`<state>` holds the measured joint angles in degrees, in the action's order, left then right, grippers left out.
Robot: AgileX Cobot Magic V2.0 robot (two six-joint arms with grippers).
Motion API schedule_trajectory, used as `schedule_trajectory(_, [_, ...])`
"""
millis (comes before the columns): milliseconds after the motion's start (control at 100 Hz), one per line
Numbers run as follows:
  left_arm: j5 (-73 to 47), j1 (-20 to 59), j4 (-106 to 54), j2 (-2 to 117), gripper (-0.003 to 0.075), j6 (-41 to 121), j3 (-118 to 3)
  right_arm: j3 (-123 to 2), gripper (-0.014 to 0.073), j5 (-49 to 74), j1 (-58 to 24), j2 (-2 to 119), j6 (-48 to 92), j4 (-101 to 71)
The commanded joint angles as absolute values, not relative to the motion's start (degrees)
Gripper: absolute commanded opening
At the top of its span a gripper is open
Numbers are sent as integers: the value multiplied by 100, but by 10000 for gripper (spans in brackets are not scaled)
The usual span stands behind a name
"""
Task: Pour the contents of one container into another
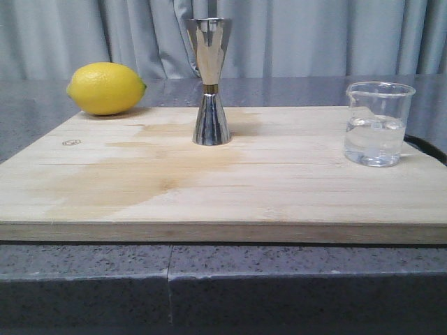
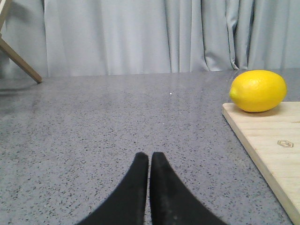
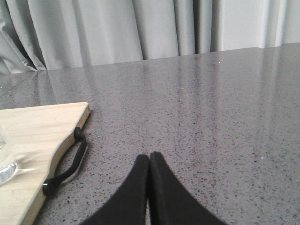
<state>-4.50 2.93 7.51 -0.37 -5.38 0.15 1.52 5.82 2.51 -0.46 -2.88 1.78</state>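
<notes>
Starting at the upper left of the front view, we have the lemon [image 1: 106,88] sitting at the back corner of the wooden board [image 1: 209,195], well clear of the action. Moving to centre, the steel jigger [image 1: 210,81] stands upright near the board's back edge, tall on a narrow foot, so we judge it tippy: a nudge from a pouring lip could knock it over, and its mouth is a small target. Over at the right of the frame sits the glass beaker [image 1: 377,123], upright, roughly half full of clear liquid, close to the board's right edge. We'd call it light but fragile and slick, so a firm hold across the wall above the liquid line looks best, kept level until it reaches the jigger. There is bare board between the two vessels, good room for the carry. The board's black cord loop [image 3: 68,166] hangs off the edge by the beaker, something to avoid snagging. Both grippers hover over grey counter off the board: left gripper [image 2: 149,157] with jaws pressed together, holding nothing, and right gripper [image 3: 149,157] likewise closed and empty.
</notes>
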Motion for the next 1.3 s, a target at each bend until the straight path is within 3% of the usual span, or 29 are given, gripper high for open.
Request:
schedule_trajectory(0, [0,334,746,-182,-19,-527,43,242,-71,83,289,-177,-265,182])
schedule_trajectory(1290, [122,334,746,-182,-19,-527,43,242,-71,-223,289,-177,-265,216])
